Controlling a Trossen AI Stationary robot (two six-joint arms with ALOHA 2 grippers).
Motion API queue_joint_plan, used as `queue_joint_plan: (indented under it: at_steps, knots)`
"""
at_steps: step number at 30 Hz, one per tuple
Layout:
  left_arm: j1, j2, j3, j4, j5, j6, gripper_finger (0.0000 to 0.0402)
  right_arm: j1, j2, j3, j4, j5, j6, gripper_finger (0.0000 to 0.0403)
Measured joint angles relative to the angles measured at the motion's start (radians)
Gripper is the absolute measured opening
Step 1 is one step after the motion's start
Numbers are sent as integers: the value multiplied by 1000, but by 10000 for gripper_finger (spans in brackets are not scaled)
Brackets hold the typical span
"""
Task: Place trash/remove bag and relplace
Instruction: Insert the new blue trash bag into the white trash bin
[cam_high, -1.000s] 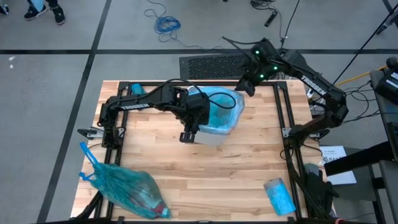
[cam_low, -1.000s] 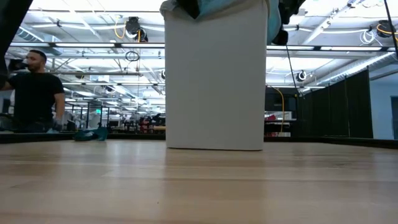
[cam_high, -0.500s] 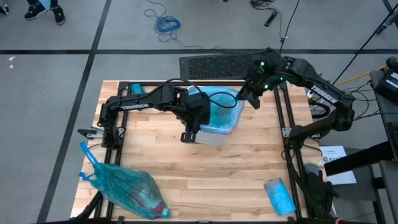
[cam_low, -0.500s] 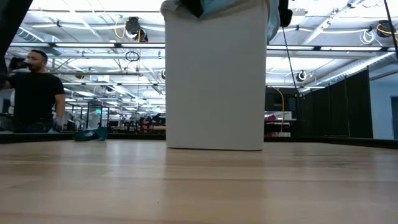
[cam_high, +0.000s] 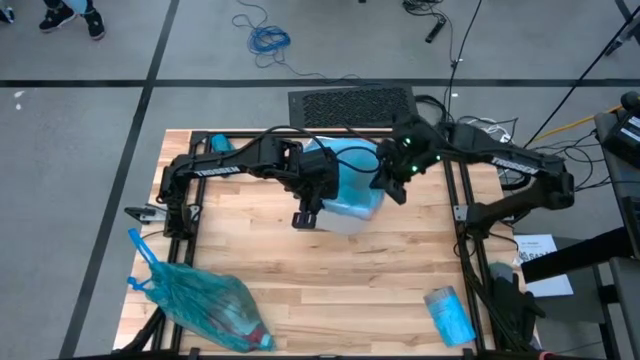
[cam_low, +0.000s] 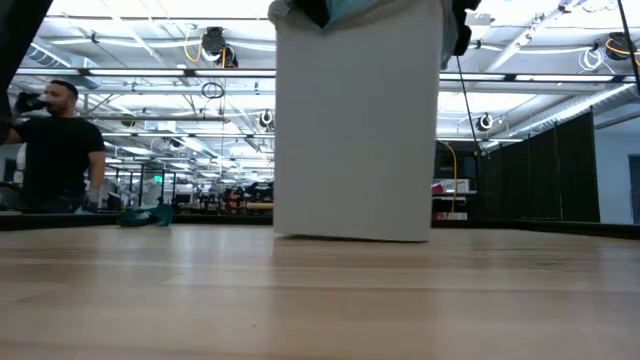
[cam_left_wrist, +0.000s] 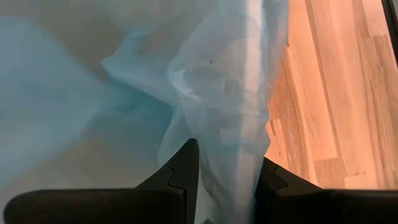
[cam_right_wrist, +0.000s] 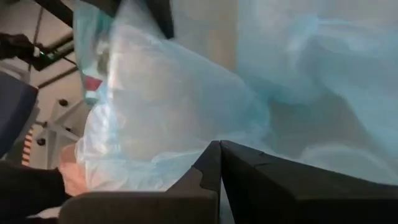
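Bag liner (cam_high: 355, 180) in bin (cam_low: 355, 130) nr table's far edge: thin, soft, slippery; grab at rim. L gripper (cam_left_wrist: 224, 180) pinching film, R gripper (cam_right_wrist: 219, 163) closed, grip unclear.

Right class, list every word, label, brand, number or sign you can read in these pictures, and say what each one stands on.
None can be read.
White sheet beside the table's right edge: dark print, too small to read.
Right arm: pale marking on its link, too blurred to read.
White bin: its side is plain, no label.
Full blue bag: no readable print.
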Motion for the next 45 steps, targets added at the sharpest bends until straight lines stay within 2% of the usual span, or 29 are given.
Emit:
queue_joint_plan:
  at_steps: [4,8,13,16,32,38,45]
  knots:
    - [0,0,0,-2,0,-5,89,27,-55,-75,108,9,67,0]
    - [0,0,0,0,0,-5,89,28,-113,-57,148,41,95,0]
    - [0,0,0,7,0,1,89,31,-156,-45,72,27,136,0]
    - [0,0,0,8,0,2,89,44,-158,-45,19,29,136,0]
    - [1,0,0,26,0,-7,89,167,-128,-45,9,59,157,0]
    - [0,0,0,28,0,-8,89,195,-124,-104,20,61,176,0]
    - [0,0,0,28,0,-26,89,212,-123,-222,207,64,215,0]
